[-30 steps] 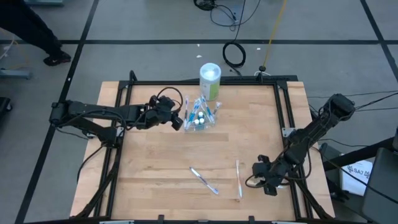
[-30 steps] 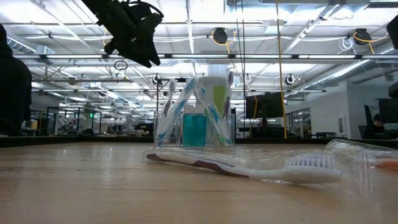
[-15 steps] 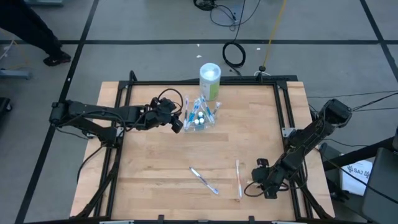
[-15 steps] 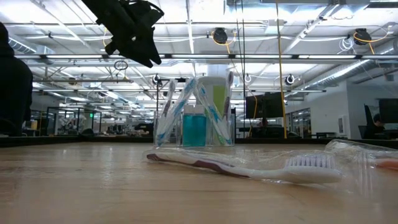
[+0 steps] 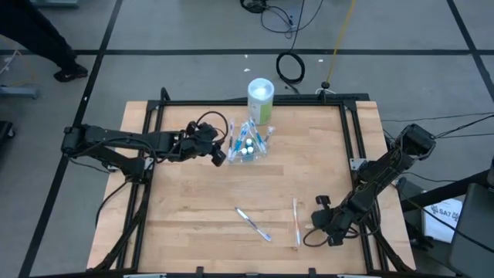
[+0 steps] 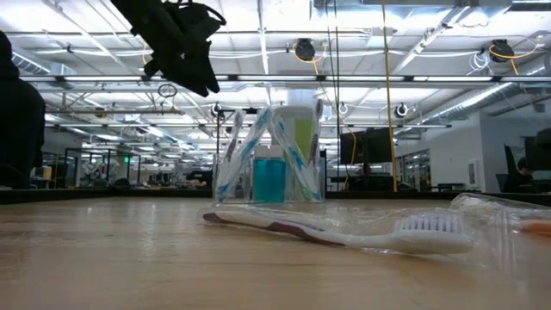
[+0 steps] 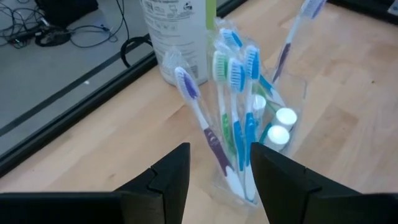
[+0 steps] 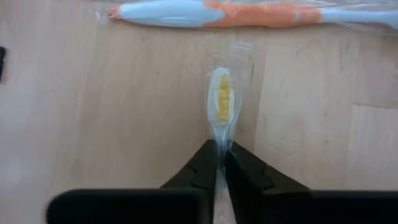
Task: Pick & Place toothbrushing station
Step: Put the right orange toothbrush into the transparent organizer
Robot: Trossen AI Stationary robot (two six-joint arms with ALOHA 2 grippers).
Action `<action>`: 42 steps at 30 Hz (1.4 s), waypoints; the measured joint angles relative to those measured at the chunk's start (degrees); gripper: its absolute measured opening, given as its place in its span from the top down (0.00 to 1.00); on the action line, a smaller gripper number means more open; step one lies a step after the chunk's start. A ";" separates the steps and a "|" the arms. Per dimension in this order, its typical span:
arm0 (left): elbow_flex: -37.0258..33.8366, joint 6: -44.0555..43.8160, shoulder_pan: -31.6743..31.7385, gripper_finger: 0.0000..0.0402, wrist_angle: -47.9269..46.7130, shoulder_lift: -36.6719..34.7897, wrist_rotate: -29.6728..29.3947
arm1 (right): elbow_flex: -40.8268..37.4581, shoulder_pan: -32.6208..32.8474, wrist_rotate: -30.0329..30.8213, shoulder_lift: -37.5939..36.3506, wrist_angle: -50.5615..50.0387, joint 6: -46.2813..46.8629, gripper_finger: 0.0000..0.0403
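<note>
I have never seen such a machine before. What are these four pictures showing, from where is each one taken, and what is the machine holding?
This is a robot with two dark arms at a wooden table. One picture looks straight down from above, one looks level across the table top, and two come from small cameras on the arms' wrists.

Near the far edge stands a clear cup full of wrapped toothbrushes and small white-capped tubes, with a white-and-green canister behind it. The left tool hangs open beside the cup, holding nothing. A purple toothbrush lies loose nearer the front.

The right tool is at the front right, pinched shut on the wrapper of a yellow-headed toothbrush. An orange and pale blue toothbrush lies just beyond it.
</note>
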 joint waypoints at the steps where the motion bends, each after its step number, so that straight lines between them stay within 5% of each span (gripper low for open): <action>1: 0.00 0.45 0.00 0.56 -0.32 0.00 -0.04 | -0.02 -0.01 -0.01 -0.01 0.16 0.79 0.97; 8: 0.04 2.76 0.00 0.56 -4.02 -3.75 -0.79 | -0.39 -2.08 0.34 -3.54 0.08 3.86 0.96; 12: 0.04 2.99 0.00 0.56 -4.75 -6.41 -1.80 | -0.26 -4.90 9.65 -10.48 1.18 -0.77 0.99; 18: 0.07 6.47 0.00 0.56 -5.78 -8.18 -3.17 | -0.26 -10.66 24.14 -20.41 11.45 -19.78 0.98; 23: 0.02 8.89 0.00 0.56 -5.64 -8.26 -3.53 | -0.22 -15.88 31.14 -22.99 35.68 -45.00 0.99; 26: 0.02 9.73 0.00 0.56 -5.58 -7.86 -4.19 | -0.20 -19.54 29.24 -20.59 53.56 -60.23 0.98; 29: 0.02 11.98 0.00 0.56 -5.77 -7.67 -4.20 | -0.15 -24.65 20.21 -16.36 67.94 -68.56 0.98; 33: 0.02 12.31 0.00 0.56 -5.66 -7.67 -4.21 | -0.15 -32.32 6.17 -7.96 81.12 -69.55 0.98; 42: 0.02 12.60 0.00 0.56 -5.74 -7.65 -4.13 | -0.05 -46.13 2.31 9.41 103.41 -67.01 0.98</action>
